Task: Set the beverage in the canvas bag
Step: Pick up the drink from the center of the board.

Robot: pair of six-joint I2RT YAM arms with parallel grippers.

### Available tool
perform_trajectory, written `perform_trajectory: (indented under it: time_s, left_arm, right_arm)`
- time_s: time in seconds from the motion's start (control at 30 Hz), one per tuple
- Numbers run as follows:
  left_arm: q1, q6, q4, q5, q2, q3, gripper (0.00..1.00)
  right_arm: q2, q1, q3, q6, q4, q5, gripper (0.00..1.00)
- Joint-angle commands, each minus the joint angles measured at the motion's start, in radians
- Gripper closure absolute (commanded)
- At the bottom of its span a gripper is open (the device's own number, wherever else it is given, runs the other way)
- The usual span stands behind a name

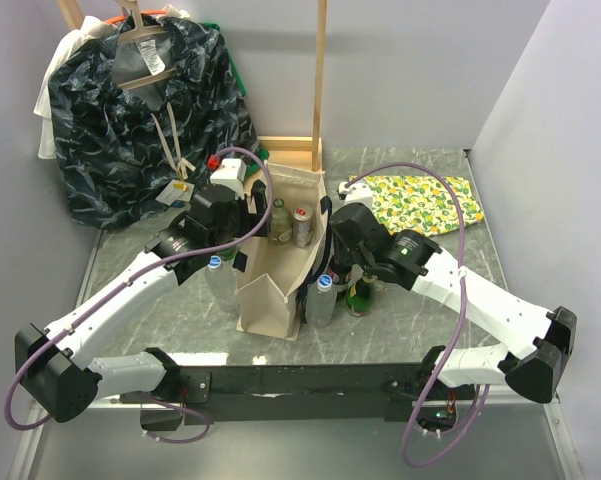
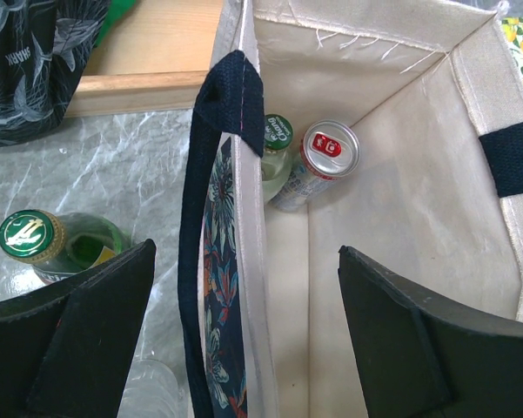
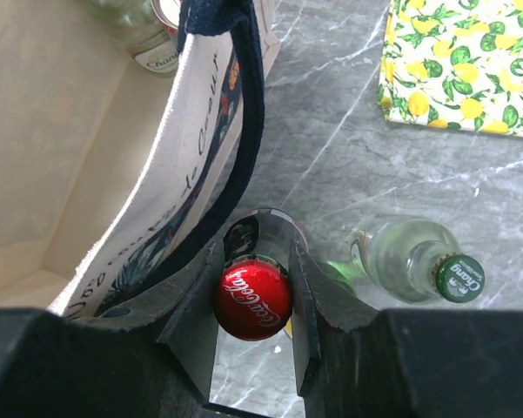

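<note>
The beige canvas bag (image 1: 270, 290) stands open mid-table with black strap handles. Inside at its far end are a red-topped can (image 2: 329, 150) and a green-capped bottle (image 2: 278, 139). My left gripper (image 2: 244, 305) is open and straddles the bag's left wall and handle (image 2: 204, 218), one finger inside and one outside. My right gripper (image 3: 254, 287) is shut on the neck of a Coca-Cola bottle with a red cap (image 3: 252, 300), just outside the bag's right wall (image 3: 200, 131). In the top view the right gripper (image 1: 340, 262) sits at the bag's right side.
Outside the bag: a green bottle (image 2: 35, 237) and a clear blue-capped bottle (image 1: 216, 272) on the left, a clear blue-capped bottle (image 1: 323, 295) and a green-capped glass bottle (image 3: 418, 257) on the right. A lemon-print cloth (image 1: 420, 200) lies back right. A dark patterned garment (image 1: 140, 120) hangs back left.
</note>
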Motion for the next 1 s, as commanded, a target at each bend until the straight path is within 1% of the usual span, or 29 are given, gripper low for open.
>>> perform_trajectory:
  time_s: [0.0, 0.7, 0.97]
  left_arm:
    - [0.004, -0.009, 0.026, 0.003, -0.036, 0.015, 0.09]
    - [0.004, -0.021, 0.027, 0.004, -0.039, 0.006, 0.09]
    - [0.004, -0.03, 0.015, 0.007, -0.051, -0.005, 0.1]
  right_arm:
    - [-0.045, 0.004, 0.097, -0.032, 0.053, 0.03, 1.0]
    - [-0.095, 0.003, 0.149, -0.079, 0.125, 0.069, 1.0]
    - [-0.108, 0.001, 0.171, -0.119, 0.154, 0.113, 1.0]
